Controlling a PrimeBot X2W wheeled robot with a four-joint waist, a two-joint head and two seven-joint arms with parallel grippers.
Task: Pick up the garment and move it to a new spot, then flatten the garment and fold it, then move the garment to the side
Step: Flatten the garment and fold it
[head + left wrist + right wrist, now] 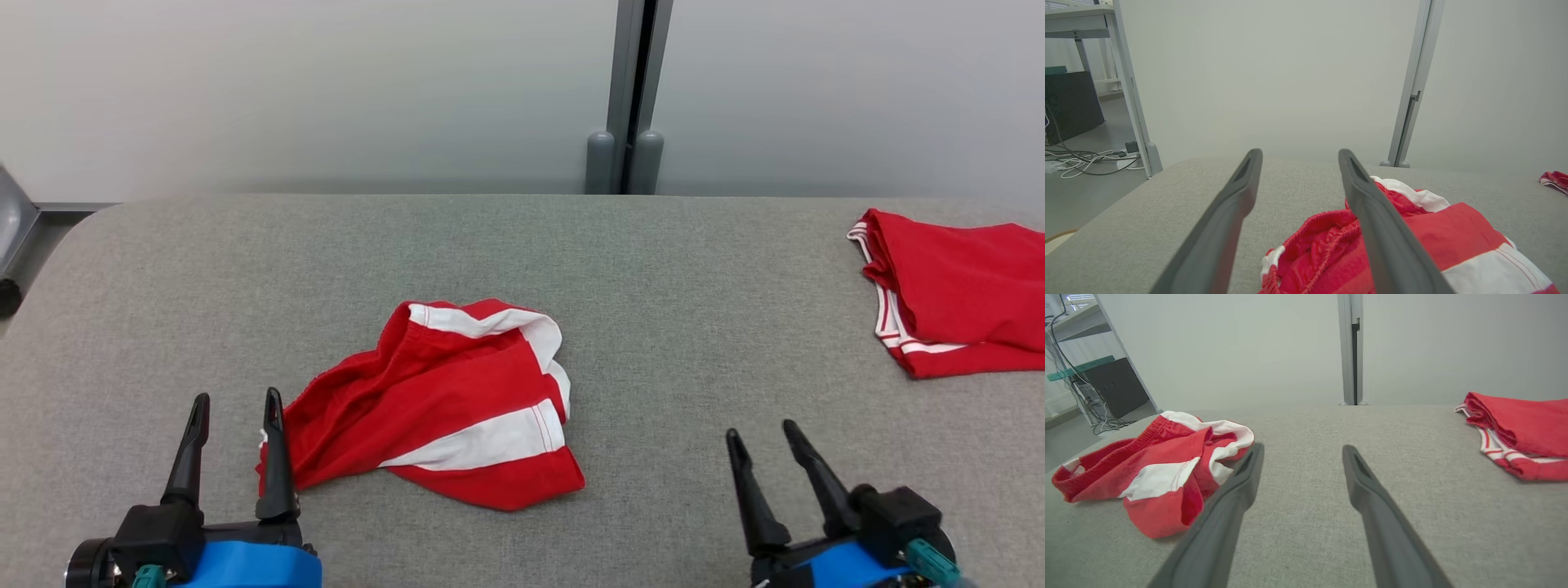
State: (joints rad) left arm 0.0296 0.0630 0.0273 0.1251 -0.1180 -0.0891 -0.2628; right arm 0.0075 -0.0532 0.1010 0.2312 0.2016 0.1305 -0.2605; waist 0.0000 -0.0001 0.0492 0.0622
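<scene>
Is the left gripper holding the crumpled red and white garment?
No, the left gripper is open, fingers spread, beside the crumpled garment.

Am facing pale wall panels (326, 82), evenly lit, matte. Grey metal post (633, 82) joining panels, two rounded feet (599, 159) showing just behind far table edge. Grey woven tabletop (653, 269) spreading before me, corner rounding at left. Through my left wrist camera am seeing grey floor (1081, 192), white and black cables (1081, 161) trailing across it, dark cabinet (1071, 104) standing behind, grey frame leg (1128, 90) rising beside wall, pale shelf (1073, 12) sitting atop that frame.
</scene>
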